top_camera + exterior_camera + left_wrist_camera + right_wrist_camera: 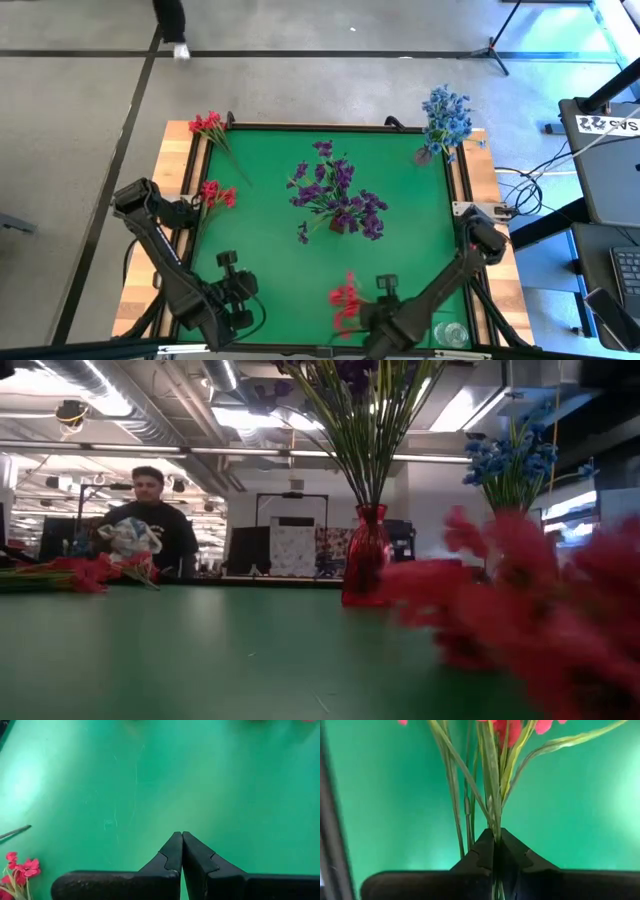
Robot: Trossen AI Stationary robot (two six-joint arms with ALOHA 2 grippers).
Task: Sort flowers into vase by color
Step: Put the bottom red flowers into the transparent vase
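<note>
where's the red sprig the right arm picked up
In the high view the red sprig is at the green mat's near edge, right of centre, stems clamped in the right gripper's shut jaws, in front of the purple bouquet.

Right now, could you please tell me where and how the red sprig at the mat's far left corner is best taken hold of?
Probably by its bare green stem, from straight above. The red sprig lies flat, blossoms at the corner, stem trailing onto the green mat, so fingers should straddle it crosswise. The left tool is shut and must open first.
</note>
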